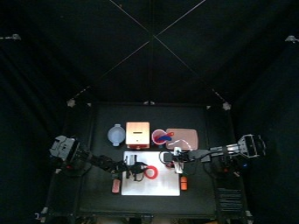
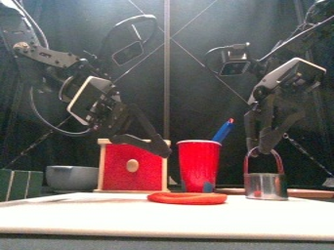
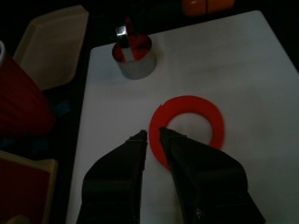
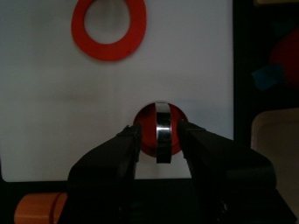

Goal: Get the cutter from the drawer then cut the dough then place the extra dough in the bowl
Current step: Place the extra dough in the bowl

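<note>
A red dough ring lies flat on the white cutting board; its middle is cut out. The round metal cutter stands on the board to the ring's right with red dough inside it. My right gripper is shut on the cutter's wire handle from above. In the left wrist view the ring lies just beyond my left gripper, whose jaws are shut with nothing between them. The left gripper hangs above the board, in front of the wooden box.
The box with its red drawer front stands behind the board, the blue-grey bowl to its left, and the red cup with the knives to its right. A pink tray lies at the back right. An orange toy sits just off the board's front right edge.
</note>
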Available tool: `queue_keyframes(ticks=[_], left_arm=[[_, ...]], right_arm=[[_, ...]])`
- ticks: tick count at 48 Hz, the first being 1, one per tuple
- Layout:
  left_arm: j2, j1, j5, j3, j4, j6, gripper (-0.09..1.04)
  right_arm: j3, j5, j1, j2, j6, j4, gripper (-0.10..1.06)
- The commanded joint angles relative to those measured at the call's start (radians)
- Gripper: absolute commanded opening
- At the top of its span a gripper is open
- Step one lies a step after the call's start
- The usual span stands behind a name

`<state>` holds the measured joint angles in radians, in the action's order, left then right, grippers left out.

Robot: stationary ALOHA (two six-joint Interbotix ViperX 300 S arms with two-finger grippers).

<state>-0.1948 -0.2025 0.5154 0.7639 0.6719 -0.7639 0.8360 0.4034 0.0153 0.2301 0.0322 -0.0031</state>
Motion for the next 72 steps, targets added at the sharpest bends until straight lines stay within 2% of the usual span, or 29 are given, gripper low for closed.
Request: queue_keyframes(ticks=[1, 12, 35, 45, 64, 72], left_arm=[[-0.003, 0.020, -0.044, -0.049, -0.005, -0.014, 0.69], [-0.031, 0.037, -0.124, -0.092, -0.006, -0.017, 0.80], [-0.087, 0.081, -0.245, -0.141, 0.043, -0.009, 0.80], [-0.089, 0.086, -0.285, -0.138, 0.066, -0.009, 0.78], [-0.087, 0.086, -0.305, -0.117, 0.075, -0.009, 0.65], [-0.064, 0.086, -0.265, -0.118, 0.060, -0.017, 0.63]], right_arm=[[-0.018, -0.008, -0.005, 0.028, 0.000, 0.011, 0.76], [-0.015, -0.009, -0.005, 0.026, -0.002, 0.051, 0.77], [0.002, -0.026, -0.002, 0.018, -0.002, 0.067, 0.77], [0.000, -0.028, 0.000, 0.018, -0.002, 0.086, 0.77], [-0.005, -0.028, -0.002, 0.018, -0.002, 0.086, 0.77], [-0.002, -0.028, -0.002, 0.018, -0.002, 0.086, 0.77]])
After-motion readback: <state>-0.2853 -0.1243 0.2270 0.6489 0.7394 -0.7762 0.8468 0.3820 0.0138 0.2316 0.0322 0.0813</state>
